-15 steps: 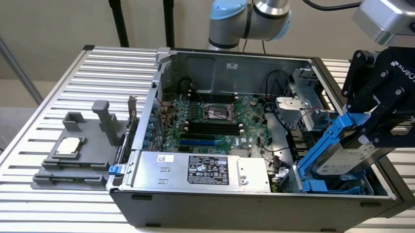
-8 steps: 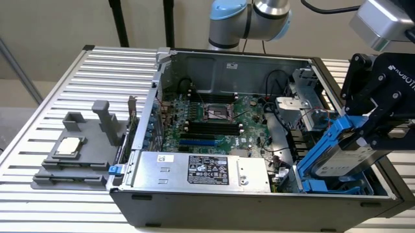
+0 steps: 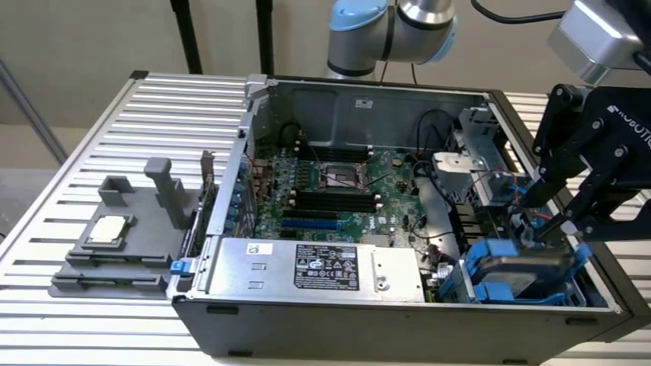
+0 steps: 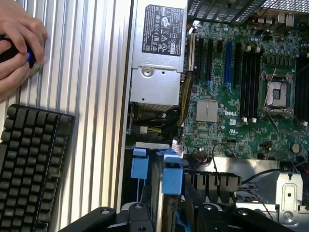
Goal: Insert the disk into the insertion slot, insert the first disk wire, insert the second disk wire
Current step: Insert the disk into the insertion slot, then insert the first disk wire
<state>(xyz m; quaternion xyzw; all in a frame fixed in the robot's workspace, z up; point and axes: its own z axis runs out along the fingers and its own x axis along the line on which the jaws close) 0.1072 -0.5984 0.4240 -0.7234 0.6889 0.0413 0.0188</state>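
Observation:
My gripper (image 3: 557, 229) hangs over the right front corner of the open computer case. It is part open above the disk (image 3: 521, 268), a silver-grey drive. The disk sits tilted in the mouth of the insertion slot (image 3: 486, 293), the bay with blue clip tabs. In the wrist view the disk (image 4: 163, 193) runs edge-on between the black fingers of the gripper (image 4: 166, 215), its bare end pointing at the power supply. A blue tab of the slot (image 4: 139, 167) stands beside it. Thin wires (image 3: 508, 200) lie just behind the bay.
The silver power supply with a black label (image 3: 325, 267) fills the case's front. The motherboard (image 3: 341, 191) lies behind it. A grey fixture with upright posts (image 3: 122, 229) stands on the slatted table at the exterior view's left. A person's hand (image 4: 17, 43) and a black keyboard (image 4: 34, 164) rest on the table.

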